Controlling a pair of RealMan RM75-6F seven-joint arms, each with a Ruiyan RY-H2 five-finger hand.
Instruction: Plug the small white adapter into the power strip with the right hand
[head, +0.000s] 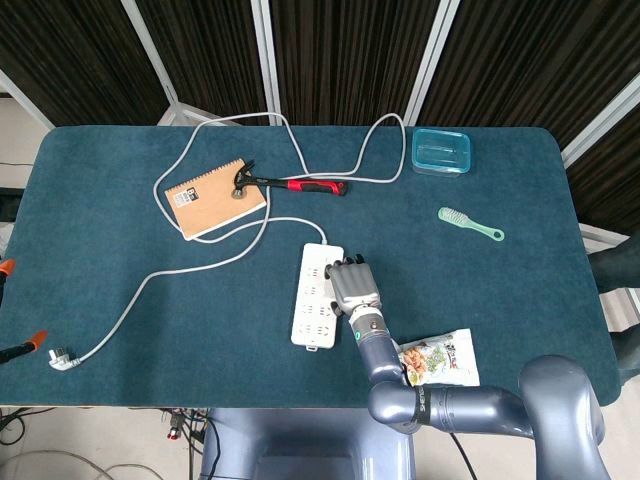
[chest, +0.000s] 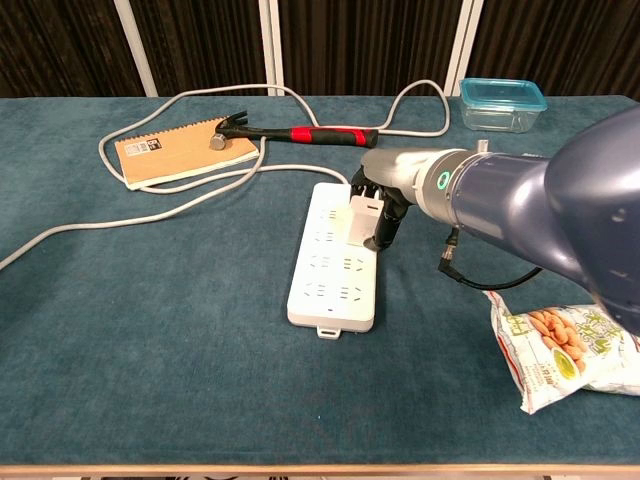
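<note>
The white power strip (head: 315, 305) (chest: 325, 272) lies near the table's front middle. In the chest view the small white adapter (chest: 361, 220) stands upright on the strip's upper right sockets. My right hand (head: 352, 286) (chest: 387, 212) is at the adapter's right side and behind it. Its dark fingers (chest: 386, 228) are curled against the adapter and still grip it. In the head view the hand covers the adapter. My left hand appears only at the head view's left edge.
The strip's grey cable (head: 190, 262) loops across the table to a plug (head: 62, 358) at the front left. A hammer (head: 290, 184) rests partly on a notebook (head: 213, 197). A blue container (head: 440, 152), a green brush (head: 470, 223) and a snack bag (head: 437, 360) lie to the right.
</note>
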